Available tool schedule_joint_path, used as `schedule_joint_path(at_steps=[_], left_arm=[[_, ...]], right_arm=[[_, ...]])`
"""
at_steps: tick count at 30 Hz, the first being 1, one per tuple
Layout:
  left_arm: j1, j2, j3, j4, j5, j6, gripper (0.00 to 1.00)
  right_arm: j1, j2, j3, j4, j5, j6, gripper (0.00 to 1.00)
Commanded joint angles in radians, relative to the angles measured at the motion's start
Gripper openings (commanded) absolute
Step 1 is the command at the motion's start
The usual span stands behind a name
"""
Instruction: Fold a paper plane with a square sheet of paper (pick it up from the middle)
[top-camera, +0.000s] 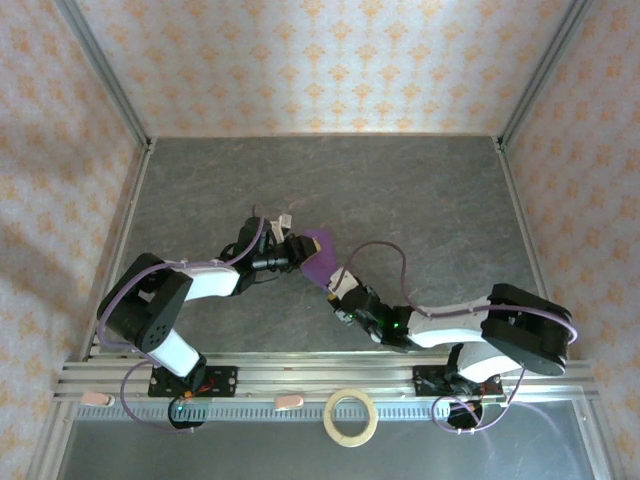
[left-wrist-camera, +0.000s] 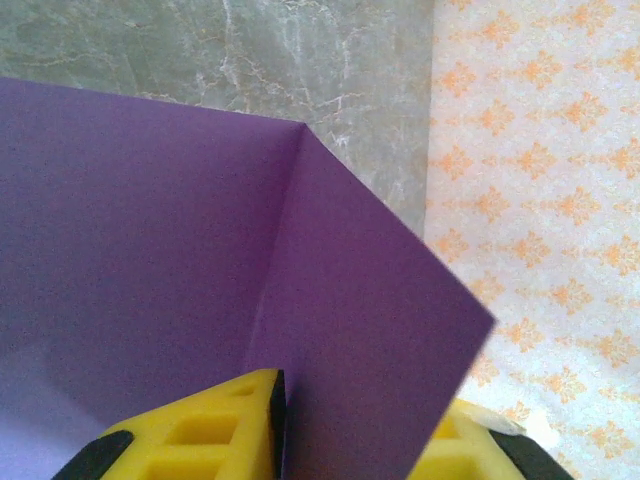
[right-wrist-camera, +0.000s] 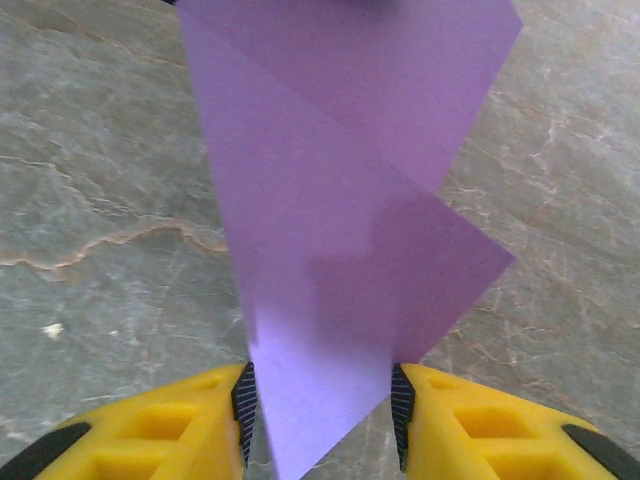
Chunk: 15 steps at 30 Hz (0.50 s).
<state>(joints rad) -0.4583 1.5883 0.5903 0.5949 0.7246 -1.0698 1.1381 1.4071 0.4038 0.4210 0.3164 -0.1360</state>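
Mid-fold, the left gripper looks slightly open around the creased paper fanning out ahead of it, while the right gripper stands apart around its narrow end; next, likely, it must clamp there squarely.

High fixed view from behind the bases; two close wrist views over fingers; purple paper common to all.

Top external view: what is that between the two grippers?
The folded purple paper lies between the left gripper and the right gripper, reaching both. The top external view shows nothing else there.
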Motion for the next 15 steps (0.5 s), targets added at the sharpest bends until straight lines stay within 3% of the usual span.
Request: schedule_joint_path(at_steps=[1,9,15], left_arm=[[-0.006,0.02,0.04,-0.031,0.016,0.035,0.25],[-0.01,0.059,0.115,-0.108,-0.002,0.062,0.34],[-0.011,0.109,0.155,-0.181,-0.057,0.047,0.3]], right_arm=[[0.004,0.028,0.029,0.051,0.083,-0.028,0.42],[-0.012,-0.002,-0.003,0.081,0.05,0.063,0.38],[-0.025,-0.035,-0.03,0.066,0.036,0.1,0.44]])
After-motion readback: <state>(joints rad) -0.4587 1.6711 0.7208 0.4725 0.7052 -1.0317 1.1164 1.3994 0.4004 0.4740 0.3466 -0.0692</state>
